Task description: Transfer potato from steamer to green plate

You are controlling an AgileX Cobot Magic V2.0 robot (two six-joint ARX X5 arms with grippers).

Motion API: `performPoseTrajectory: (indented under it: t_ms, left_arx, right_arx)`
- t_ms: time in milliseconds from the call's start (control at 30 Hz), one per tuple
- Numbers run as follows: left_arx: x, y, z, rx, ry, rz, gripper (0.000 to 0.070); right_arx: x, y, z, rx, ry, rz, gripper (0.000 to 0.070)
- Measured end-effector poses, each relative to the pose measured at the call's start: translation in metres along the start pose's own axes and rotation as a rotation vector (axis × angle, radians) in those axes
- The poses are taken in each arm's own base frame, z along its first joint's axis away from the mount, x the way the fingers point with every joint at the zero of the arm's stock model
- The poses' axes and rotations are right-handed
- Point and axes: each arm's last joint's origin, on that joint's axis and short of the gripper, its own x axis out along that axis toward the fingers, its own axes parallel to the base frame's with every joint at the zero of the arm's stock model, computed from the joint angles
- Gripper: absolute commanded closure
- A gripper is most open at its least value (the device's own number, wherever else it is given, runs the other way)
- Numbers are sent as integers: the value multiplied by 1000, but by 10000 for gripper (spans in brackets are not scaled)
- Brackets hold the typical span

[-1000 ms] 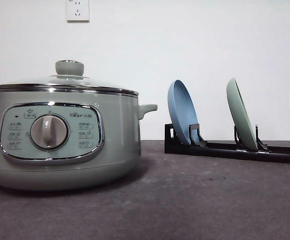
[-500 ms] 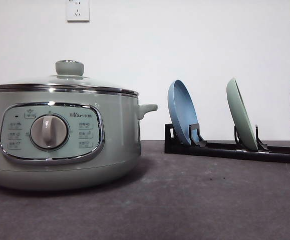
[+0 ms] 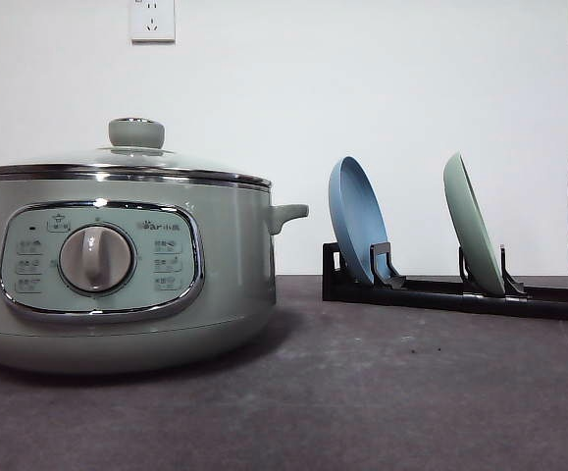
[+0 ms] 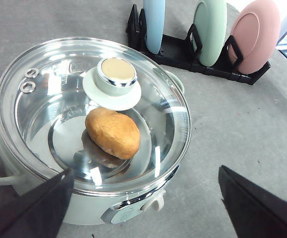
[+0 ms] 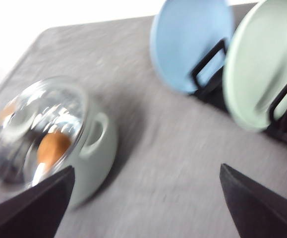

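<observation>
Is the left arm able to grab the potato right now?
Probably not yet. The potato sits inside the steamer under the closed glass lid. The left gripper hangs open above it, but the lid has to come off first.

My left gripper (image 4: pixel 143 198) hangs high in the air, its two dark fingers (image 4: pixel 31 208) spread wide apart, nothing between them. My right gripper (image 5: pixel 143 203) is likewise raised, its dark fingers (image 5: pixel 259 203) parted and empty, and the wrist camera's picture of it is blurred.
</observation>
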Motion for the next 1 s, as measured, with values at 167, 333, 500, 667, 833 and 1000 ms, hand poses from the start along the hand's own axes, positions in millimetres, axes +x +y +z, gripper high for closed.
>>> performPoseTrajectory:
  t_ms: [167, 333, 500, 667, 833, 1000]
  left_arx:
    - [0, 0, 0, 0, 0, 0, 104]
    - [0, 0, 0, 0, 0, 0, 104]
    - [0, 0, 0, 0, 0, 0, 104]
    - [0, 0, 0, 0, 1, 0, 104]
    - [0, 0, 0, 0, 1, 0, 104]
    - [0, 0, 0, 0, 1, 0, 104]
  right_arx:
    - [26, -9, 36, 16, 13, -13, 114]
    - [60, -24, 62, 35, 46, -20, 118]
    - [93, -41, 75, 57, 59, -34, 154]
    - [123, -58, 77, 65, 66, -55, 154]
    - [150, -74, 73, 75, 80, -81, 157]
    - [172, -88, 68, 98, 94, -86, 182]
